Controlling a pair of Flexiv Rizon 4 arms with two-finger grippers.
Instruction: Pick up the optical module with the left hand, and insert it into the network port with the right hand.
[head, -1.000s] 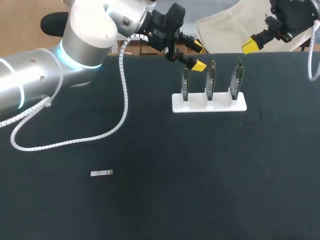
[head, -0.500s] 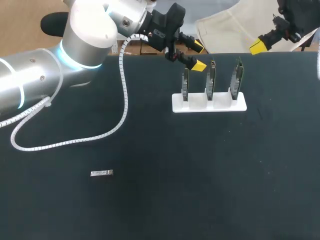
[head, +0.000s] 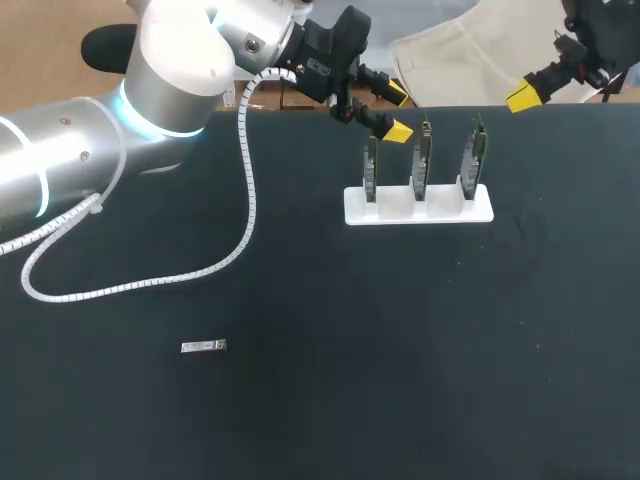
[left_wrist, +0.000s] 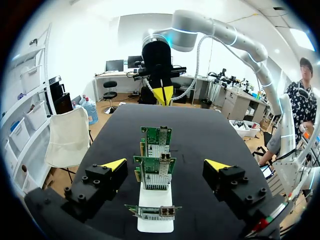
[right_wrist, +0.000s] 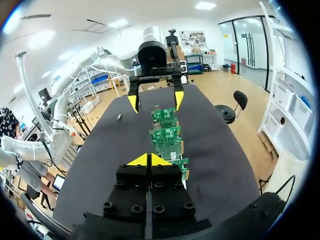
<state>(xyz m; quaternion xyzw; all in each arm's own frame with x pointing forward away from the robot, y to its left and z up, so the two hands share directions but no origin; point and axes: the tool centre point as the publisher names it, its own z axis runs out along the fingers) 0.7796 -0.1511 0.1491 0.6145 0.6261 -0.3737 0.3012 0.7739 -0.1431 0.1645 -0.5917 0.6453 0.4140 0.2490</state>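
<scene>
Your left claw (head: 393, 112) hangs released, its yellow tips spread wide with nothing between them. It sits at the far side of the bench (head: 400, 350), just above the left end of the row of cards (head: 423, 160). From its wrist you look straight down that row, with a finger on either side and neither touching a card.

The three cards stand upright in slots of a white holder (head: 418, 212). That probably keeps their ports (left_wrist: 162, 212) off the bench and open to a straight push.

Your right claw (head: 525, 97) is clenched on nothing, its tips pressed together. It waits high near the far right corner, well apart from the holder and facing the row from the other end. I judge that a sensible place to wait for a handover.

The module (head: 204, 346) lies flat and alone on the near-left part of the bench, far from both claws, so the pickup has not begun. You'll need to bring the left arm back toward it and come down astride its narrow sides, since it sits so low.

Mind the white cable (head: 245, 190) looping off the left arm above the bench. It hangs in the air and could drag across.
</scene>
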